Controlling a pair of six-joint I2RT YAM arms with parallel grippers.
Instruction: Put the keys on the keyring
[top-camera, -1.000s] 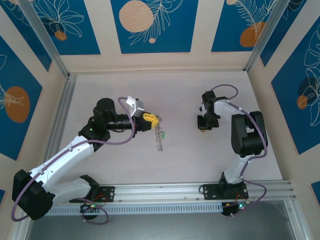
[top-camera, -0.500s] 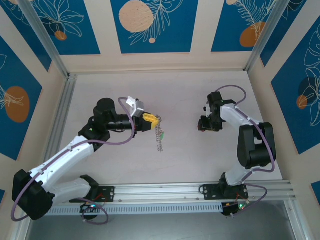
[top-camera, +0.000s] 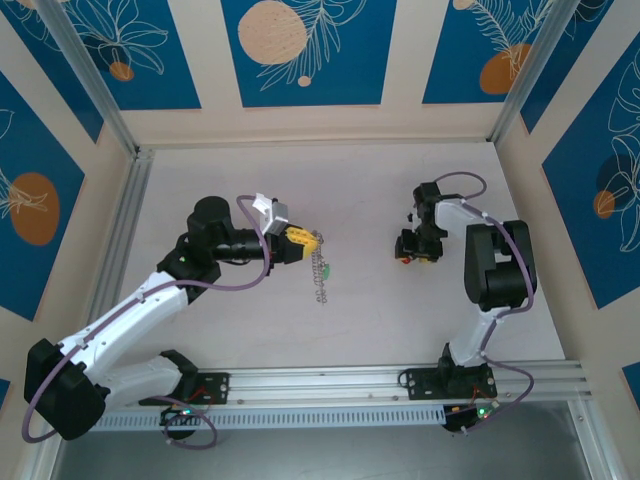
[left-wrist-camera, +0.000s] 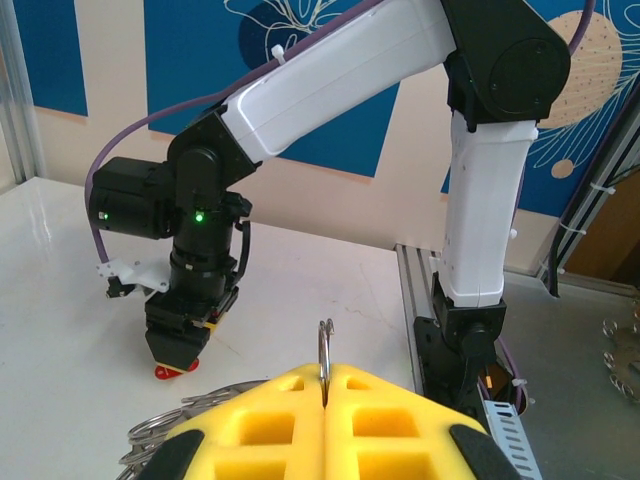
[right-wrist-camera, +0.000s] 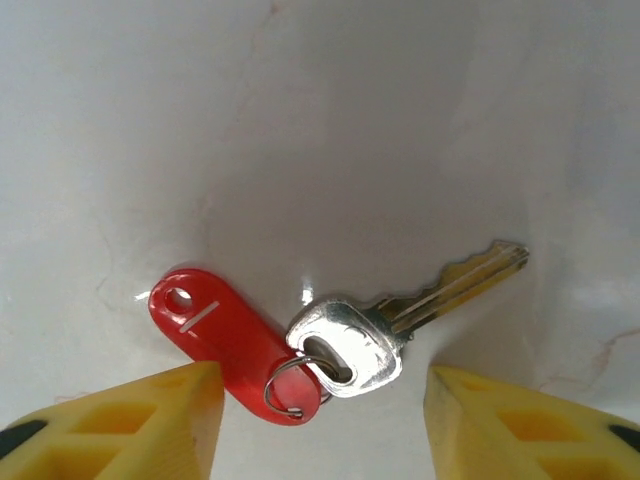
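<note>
Right gripper (right-wrist-camera: 318, 385) spread wide astride red key (right-wrist-camera: 222, 338) (elbow (top-camera: 497, 270) swung back); left gripper (top-camera: 306, 238) unchanged, pinching keyring (top-camera: 320, 272).

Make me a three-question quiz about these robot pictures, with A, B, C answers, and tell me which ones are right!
1. Where is the silver key?
A) in a cup
B) on the white table, between the fingers of the right claw
C) on a shelf

2. What colour is the tag ringed to that key?
A) blue
B) black
C) red

3. What is the left claw doing?
A) it is shut on the thin keyring
B) it is wide open
C) it is pinching a pencil

Answers: 1 B, the right wrist view shows the key lying flat between the open yellow fingers. 2 C, the tag is bright red. 3 A, the yellow tips meet with the ring standing between them.
</note>
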